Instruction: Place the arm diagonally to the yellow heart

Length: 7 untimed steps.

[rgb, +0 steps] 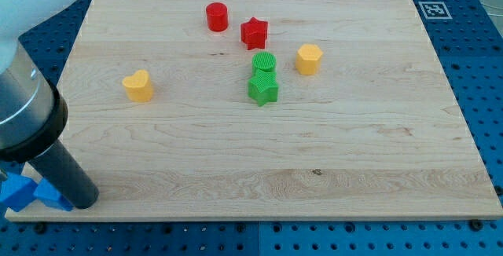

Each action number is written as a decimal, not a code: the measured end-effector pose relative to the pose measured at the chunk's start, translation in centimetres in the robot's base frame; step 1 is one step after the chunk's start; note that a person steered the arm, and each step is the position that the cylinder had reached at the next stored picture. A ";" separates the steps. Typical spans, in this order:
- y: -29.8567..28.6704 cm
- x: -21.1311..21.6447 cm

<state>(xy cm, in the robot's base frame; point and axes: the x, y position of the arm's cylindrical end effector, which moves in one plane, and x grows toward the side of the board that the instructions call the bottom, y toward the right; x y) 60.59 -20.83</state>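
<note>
Camera view: yellow heart well up-right of my tip.

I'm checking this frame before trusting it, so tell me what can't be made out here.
- My tip: camera view; its very end merges with the dark rod, so contact with the board is unclear.
- Blue blocks: bottom left, partly behind the rod and cut by the view's left edge; shape and count unclear.
- Green cylinder and green star: touching or merely adjacent, unclear.

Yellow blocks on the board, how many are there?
2. The yellow heart sits at the view's left; the yellow hexagon sits right of centre, beside the green blocks. None appear hidden.
</note>
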 end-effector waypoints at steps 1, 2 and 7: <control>-0.5 0.0; -1.0 -0.1; 7.8 -0.4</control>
<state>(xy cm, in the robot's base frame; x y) 60.14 -13.00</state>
